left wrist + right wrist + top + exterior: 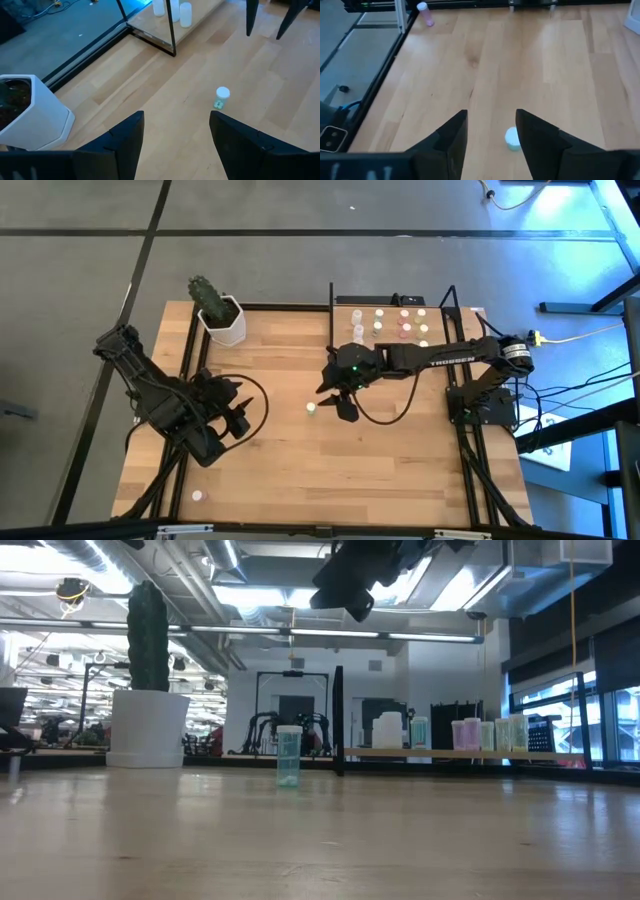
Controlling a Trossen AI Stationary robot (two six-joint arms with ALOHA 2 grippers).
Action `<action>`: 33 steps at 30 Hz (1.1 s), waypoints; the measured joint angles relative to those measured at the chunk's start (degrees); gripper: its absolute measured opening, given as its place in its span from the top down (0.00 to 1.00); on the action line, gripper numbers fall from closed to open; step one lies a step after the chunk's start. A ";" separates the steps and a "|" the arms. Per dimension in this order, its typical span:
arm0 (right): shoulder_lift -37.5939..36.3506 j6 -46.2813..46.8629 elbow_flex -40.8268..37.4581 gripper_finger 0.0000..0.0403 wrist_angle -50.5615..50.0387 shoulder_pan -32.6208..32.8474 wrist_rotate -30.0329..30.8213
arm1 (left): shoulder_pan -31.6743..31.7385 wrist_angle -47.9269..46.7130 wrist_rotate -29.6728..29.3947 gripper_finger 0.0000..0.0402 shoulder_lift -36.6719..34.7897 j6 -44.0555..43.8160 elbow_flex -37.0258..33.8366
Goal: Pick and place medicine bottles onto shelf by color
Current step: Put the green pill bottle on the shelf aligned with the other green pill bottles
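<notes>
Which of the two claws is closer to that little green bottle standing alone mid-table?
The right gripper, open and empty, hangs just beside and above the green bottle, nearly over it. The left gripper, also open, waits farther off toward the table's left side.

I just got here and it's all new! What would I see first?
A tiny green bottle stands alone mid-table, with the right gripper open right above it. Behind sits the shelf with bottles in rows, and a cactus pot at the far left corner.
</notes>
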 joint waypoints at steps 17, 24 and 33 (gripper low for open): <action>8.41 -18.19 -0.09 0.40 1.98 1.25 2.41 | 0.00 0.01 2.35 0.45 0.04 -0.13 -0.01; 13.65 -19.72 -0.09 0.40 7.25 1.24 3.78 | 0.00 0.02 2.32 0.45 0.04 -0.04 0.00; 17.17 -20.34 -0.09 0.40 7.76 1.20 3.86 | 0.00 0.06 2.32 0.45 0.04 -0.03 0.00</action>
